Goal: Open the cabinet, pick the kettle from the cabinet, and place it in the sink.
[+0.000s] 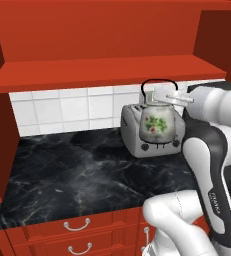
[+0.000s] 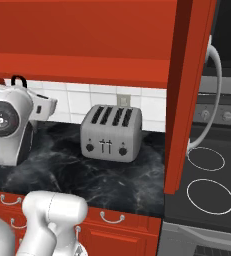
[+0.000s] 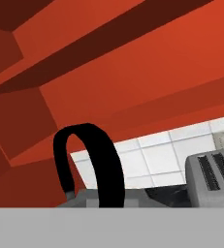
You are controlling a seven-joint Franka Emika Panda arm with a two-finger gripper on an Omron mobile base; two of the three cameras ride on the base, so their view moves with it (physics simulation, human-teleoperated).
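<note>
- The cabinet (image 1: 102, 30) fills the top of the left base view; its red underside (image 3: 147, 63) runs across the hand view, and a door (image 2: 189, 90) stands swung out at 3 o'clock in the right base view with its long silver handle (image 2: 214, 95) facing the stove (image 2: 207, 190).
- The black marble counter (image 1: 77, 170) lies below, with red drawers (image 1: 77, 227) along its front edge at 6 o'clock.
- The toaster (image 2: 111, 132) stands on the counter against the white tiles (image 1: 62, 107); in the left base view it sits just behind the kettle.
- The kettle (image 1: 159, 125) hangs in the air off the counter, at about 2 o'clock in the left base view, below the cabinet and in front of the toaster.
- It looks small, rigid and smooth-sided, so likely light but slippery on the body; the round belly gives two fingers little purchase.
- Its thin black hoop handle (image 3: 96, 167) is the sensible place to take hold, near the top of the arch, so it hangs level; it may swing on that hoop.
- The gripper (image 1: 169, 97) sits at the kettle's top with its fingers closed down tight, seemingly clamped on the kettle at its handle or lid.
</note>
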